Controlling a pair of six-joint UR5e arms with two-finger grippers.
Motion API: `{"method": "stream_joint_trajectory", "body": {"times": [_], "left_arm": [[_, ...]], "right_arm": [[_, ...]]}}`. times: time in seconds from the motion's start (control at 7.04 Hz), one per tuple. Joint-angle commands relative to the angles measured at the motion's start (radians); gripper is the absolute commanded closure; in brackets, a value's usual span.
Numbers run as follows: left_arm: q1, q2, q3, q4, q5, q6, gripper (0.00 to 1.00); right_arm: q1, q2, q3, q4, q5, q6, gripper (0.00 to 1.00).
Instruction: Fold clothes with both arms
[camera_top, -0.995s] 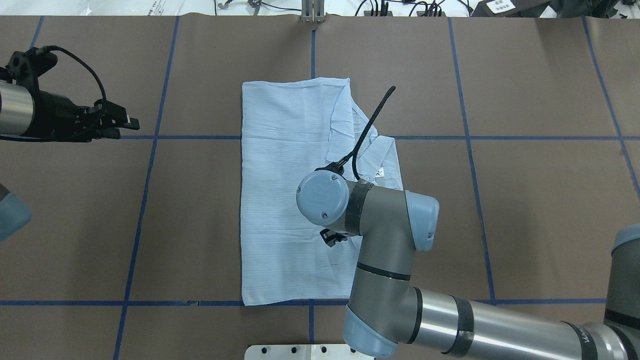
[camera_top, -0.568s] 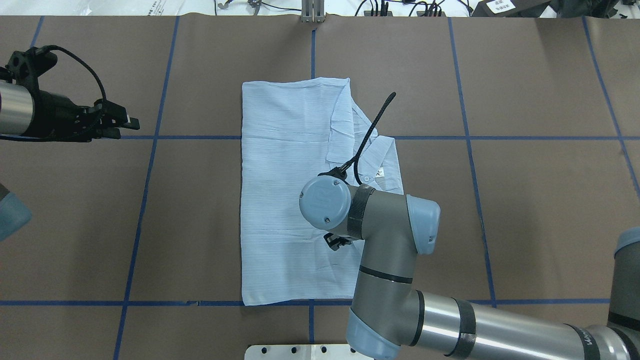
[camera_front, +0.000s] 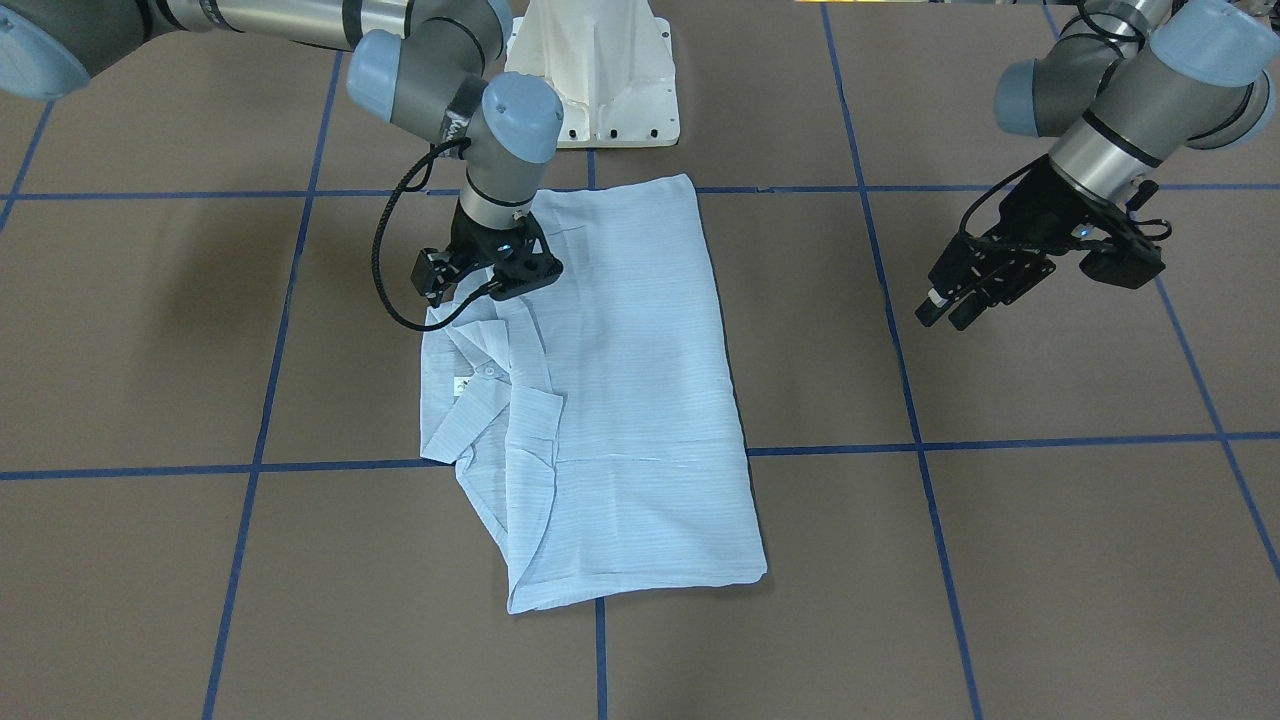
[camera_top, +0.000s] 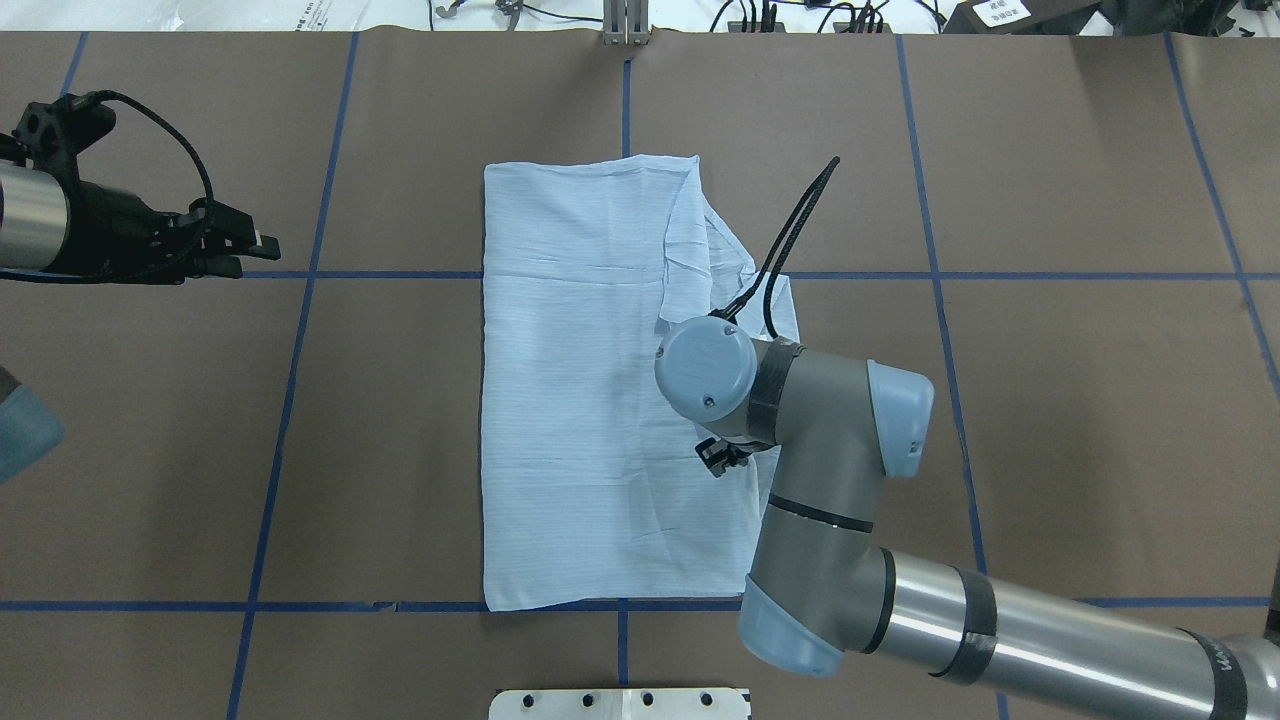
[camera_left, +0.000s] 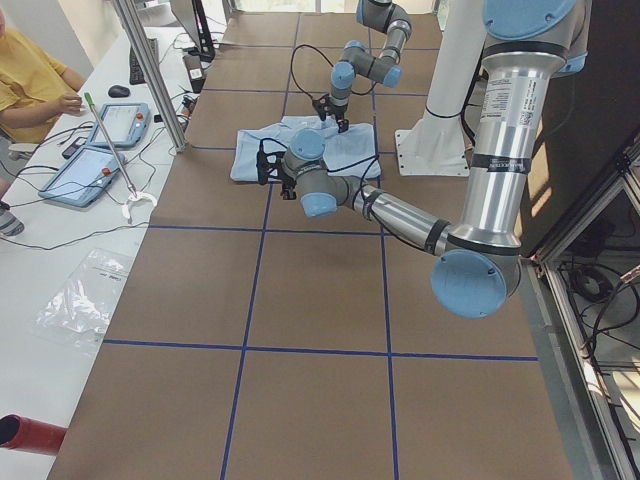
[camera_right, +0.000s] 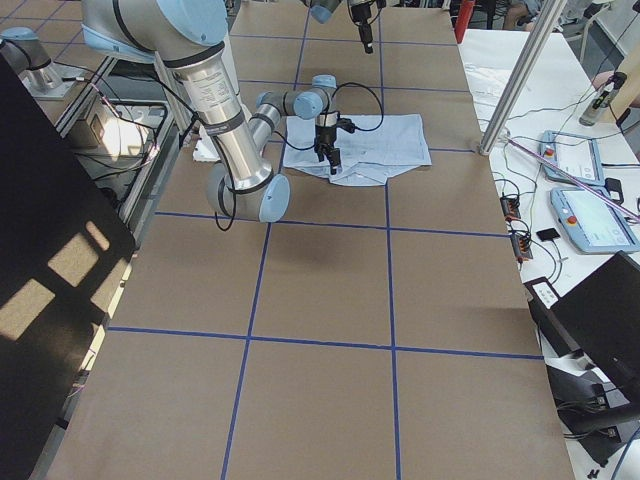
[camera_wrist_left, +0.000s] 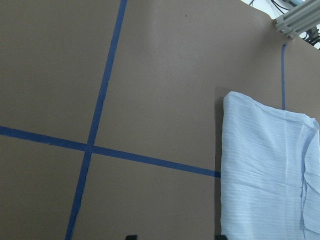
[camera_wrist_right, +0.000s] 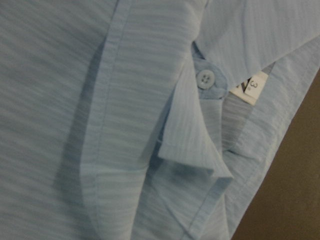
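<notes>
right arm (camera_top: 800, 400) sits further toward 2 o'clock than before | right gripper (camera_front: 503, 283) over shirt (camera_top: 570, 400) at centre, cannot tell if clamped | left gripper (camera_front: 948, 305) spread, empty, 9 o'clock | shirt folded rectangular; collar (camera_front: 475, 405) loose, final fold likely remains

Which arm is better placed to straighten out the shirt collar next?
Right, probably. The right gripper hangs over the shirt beside the collar, while the left gripper, jaws open, is out over the table, well off the cloth.
</notes>
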Motion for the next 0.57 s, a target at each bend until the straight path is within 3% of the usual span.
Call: {"method": "stream_joint_trajectory", "body": {"times": [0.0,0.14,0.43], "left_arm": [[0.0,-0.001,-0.011,0.002,-0.001,0.0,0.4],[-0.001,0.0,-0.015,0.002,-0.003,0.0,0.4],[-0.003,0.0,-0.026,0.003,-0.013,0.0,0.4]], "right_arm": [[0.057,-0.12,0.109,-0.024,0.009,-0.116,0.0],[0.057,-0.185,0.186,-0.034,0.009,-0.116,0.0],[0.045,-0.079,0.202,-0.182,0.012,-0.093,0.0]]}}
